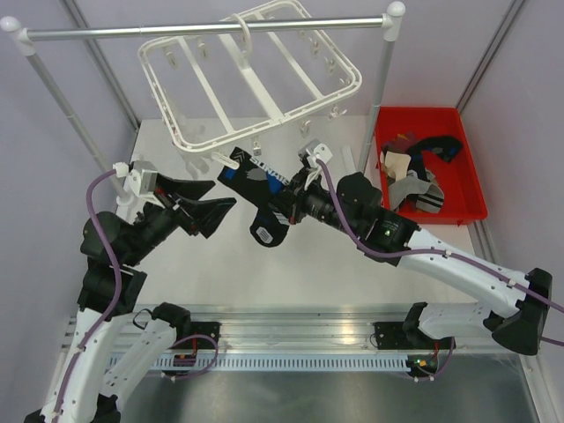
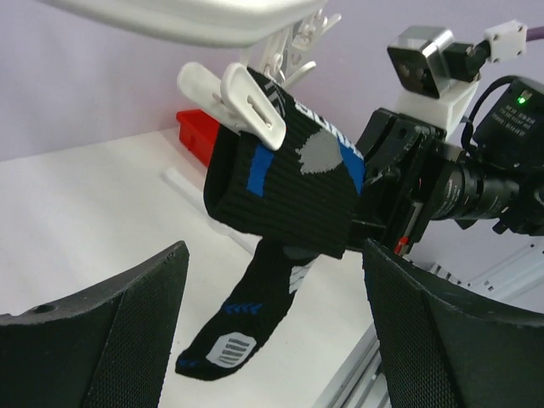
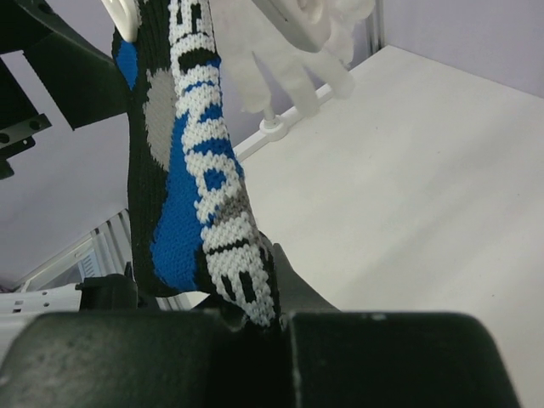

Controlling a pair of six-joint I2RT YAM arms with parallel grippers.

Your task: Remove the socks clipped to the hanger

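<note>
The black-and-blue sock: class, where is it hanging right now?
In the top view, centre, the black-and-blue sock hangs clipped under the near edge of the hanger, held by the right gripper, with the open left gripper to its left.

The sock (image 2: 289, 183) is black ribbed knit with blue patches, a grey blotch, white block lettering and white toe marks. Hanger (image 2: 187, 17) and clip (image 2: 246, 106) are white. The bin (image 1: 441, 217) at the white table's (image 1: 229, 273) right edge is red.

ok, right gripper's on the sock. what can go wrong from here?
Clip is shut on the sock: pulling could swing the hanger or unhook it from the rail. Right gripper holds just its edge, so it may slip. Open left gripper sits close; arms could bump.
</note>
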